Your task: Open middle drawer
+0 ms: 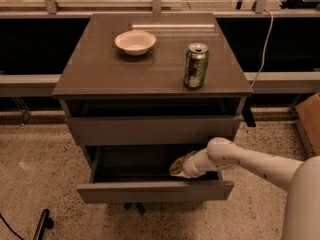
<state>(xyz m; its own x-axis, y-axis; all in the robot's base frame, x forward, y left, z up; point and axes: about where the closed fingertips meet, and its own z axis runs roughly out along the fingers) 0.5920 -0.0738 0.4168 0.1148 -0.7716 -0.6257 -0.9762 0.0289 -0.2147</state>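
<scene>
The middle drawer [155, 191] is a wide, shallow grey-brown drawer with a flat handleless front. It stands pulled out from the cabinet, and its dark inside shows behind the front. My gripper [178, 168] reaches in from the right on a white arm, just behind the drawer's front at its right half. The taller top drawer [152, 130] sits above it, pushed in. The lowest drawer is hidden under the pulled-out one.
On the cabinet top [100, 74] stand a white bowl [135, 42] at the back left and a green can [195, 65] at the right. A cardboard box [309, 121] stands on the floor at the far right. A black object [42, 223] lies on the speckled floor at the lower left.
</scene>
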